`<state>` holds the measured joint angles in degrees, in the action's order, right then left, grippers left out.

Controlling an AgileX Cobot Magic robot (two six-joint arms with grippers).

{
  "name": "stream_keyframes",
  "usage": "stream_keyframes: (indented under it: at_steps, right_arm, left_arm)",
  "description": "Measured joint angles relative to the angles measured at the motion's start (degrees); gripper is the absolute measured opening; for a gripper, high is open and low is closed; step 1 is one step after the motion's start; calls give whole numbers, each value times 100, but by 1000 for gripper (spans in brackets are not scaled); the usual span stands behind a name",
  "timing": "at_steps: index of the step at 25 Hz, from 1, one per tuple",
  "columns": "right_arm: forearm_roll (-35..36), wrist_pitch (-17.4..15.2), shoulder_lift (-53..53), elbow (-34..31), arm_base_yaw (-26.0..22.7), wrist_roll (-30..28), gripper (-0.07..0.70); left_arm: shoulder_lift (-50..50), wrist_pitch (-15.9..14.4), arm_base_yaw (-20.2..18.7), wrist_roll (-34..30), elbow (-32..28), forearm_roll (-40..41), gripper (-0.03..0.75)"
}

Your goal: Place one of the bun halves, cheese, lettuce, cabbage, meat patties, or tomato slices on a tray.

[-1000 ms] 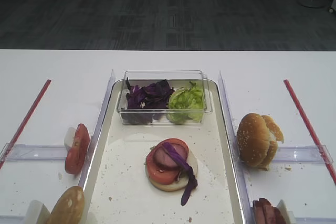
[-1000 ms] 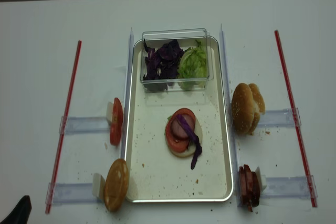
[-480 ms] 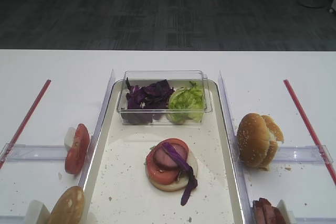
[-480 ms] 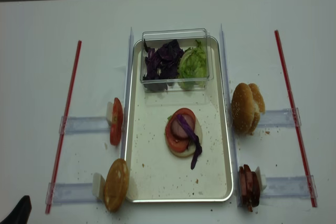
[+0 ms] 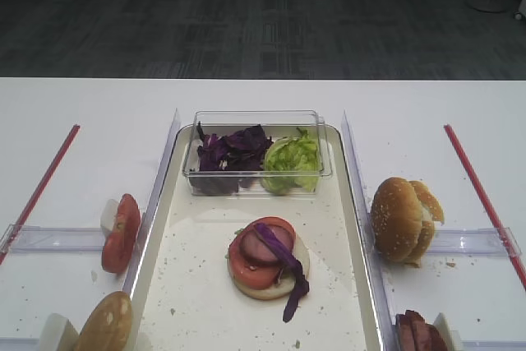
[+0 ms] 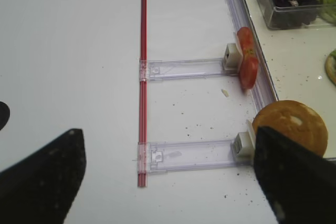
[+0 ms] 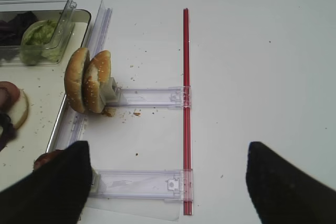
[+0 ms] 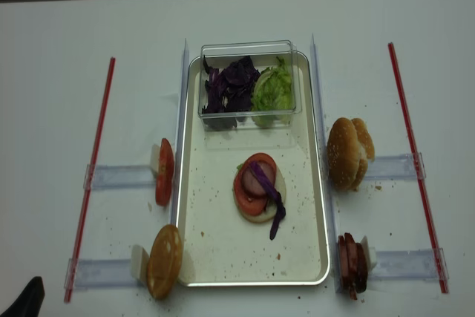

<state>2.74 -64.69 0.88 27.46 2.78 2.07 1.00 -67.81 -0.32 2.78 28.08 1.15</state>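
a lab-like test room: bare white table [image 5: 82,113], red marker strips [image 8: 93,168], grey carpet floor [image 5: 263,14]

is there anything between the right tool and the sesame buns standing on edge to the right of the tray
Nothing visible. In the right wrist view the right tool hangs open above bare table, and only clear plastic rails lie flat between it and the bun halves, which lean against the tray edge.

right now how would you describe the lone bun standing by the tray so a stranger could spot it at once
Start at the big cream tray in the middle of the white table and go to its near left corner. Just outside the rim there, a single golden bun half stands on edge against a small white block. The other buns are a sesame-dotted pair on the right side, and the neighbour just beyond it on the left is red tomato slices.
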Motion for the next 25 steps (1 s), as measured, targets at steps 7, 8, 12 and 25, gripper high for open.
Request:
stream_keyframes:
  at_steps: [7, 8, 12, 25]
  right_arm:
    - [0, 0, 0, 0, 0, 0, 615]
    - [0, 0, 0, 0, 0, 0, 615]
    - [0, 0, 0, 0, 0, 0, 615]
    - [0, 0, 0, 0, 0, 0, 615]
  left_arm:
    - [0, 0, 0, 0, 0, 0, 598]
    - [0, 0, 0, 0, 0, 0, 598]
    - [0, 0, 0, 0, 0, 0, 598]
    - [0, 0, 0, 0, 0, 0, 598]
